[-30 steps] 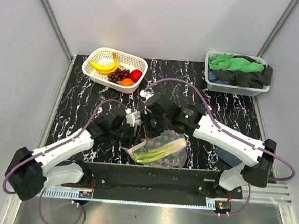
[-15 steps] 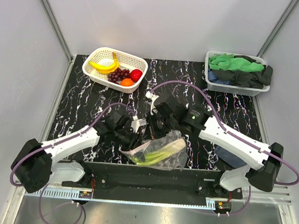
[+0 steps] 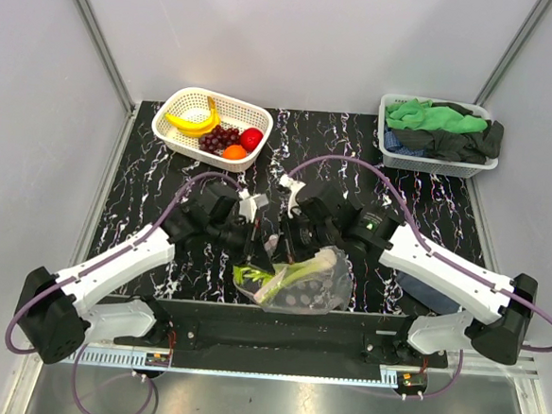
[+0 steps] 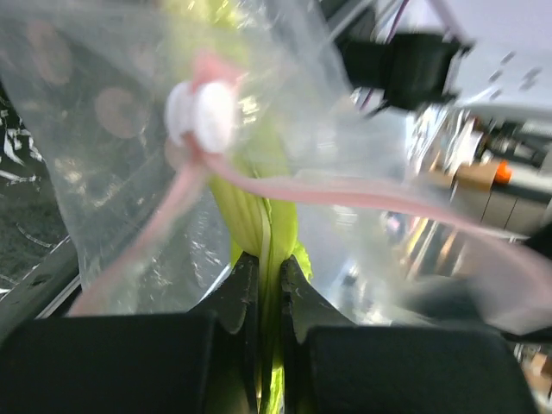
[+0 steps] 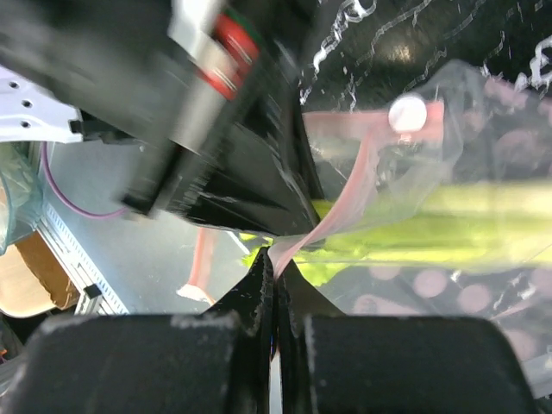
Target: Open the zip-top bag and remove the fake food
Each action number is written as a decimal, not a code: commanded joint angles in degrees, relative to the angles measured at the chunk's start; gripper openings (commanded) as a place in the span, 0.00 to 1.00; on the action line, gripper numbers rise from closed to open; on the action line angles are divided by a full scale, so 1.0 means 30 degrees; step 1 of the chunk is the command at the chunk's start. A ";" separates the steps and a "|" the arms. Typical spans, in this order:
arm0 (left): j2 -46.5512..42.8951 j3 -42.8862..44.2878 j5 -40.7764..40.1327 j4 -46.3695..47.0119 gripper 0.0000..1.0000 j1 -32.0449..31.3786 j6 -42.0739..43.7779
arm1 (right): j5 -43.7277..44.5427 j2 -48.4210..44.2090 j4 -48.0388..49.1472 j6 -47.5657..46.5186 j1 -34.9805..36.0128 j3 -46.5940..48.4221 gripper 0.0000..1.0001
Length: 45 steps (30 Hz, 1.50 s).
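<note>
Zip-top bag point(image 3: 320, 288) at the middle of the counter point(image 3: 145, 188) near edge, both grippers on it.
Right gripper point(image 5: 274, 259) is closed on the pink zip strip point(image 5: 345, 203) at the bag mouth. Left gripper point(image 4: 269, 263) is closed on the pale-green stalks point(image 4: 259, 216); cannot tell if through the plastic or inside the mouth. White slider point(image 4: 203, 116) sits on the strip just above the left fingers. Stalks lie inside the bag, leafy end toward the left arm. Banana point(image 3: 192, 121), grapes point(image 3: 219, 139), red fruit point(image 3: 251, 139) and orange piece point(image 3: 233, 152) are in the white basket point(image 3: 236, 100) at the far-left corner. Second basket point(image 3: 430, 166) with cloths point(image 3: 443, 124) is at the far-right corner.
</note>
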 commanded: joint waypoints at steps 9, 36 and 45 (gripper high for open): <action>0.0288 0.4868 -0.2581 -0.1921 0.00 0.0108 -0.2172 | 0.1675 -0.1574 0.0134 0.0427 -0.0150 -0.1474 0.00; -0.7919 1.0482 -0.3790 -0.9298 0.00 0.0665 -0.0068 | 0.4377 0.0152 -0.1918 -0.0862 -0.4660 -0.1857 0.00; -0.4698 1.6027 -1.4343 -1.0744 0.00 0.0665 0.1374 | 0.1653 0.0771 -0.1509 -0.0892 -0.4778 -0.1239 0.00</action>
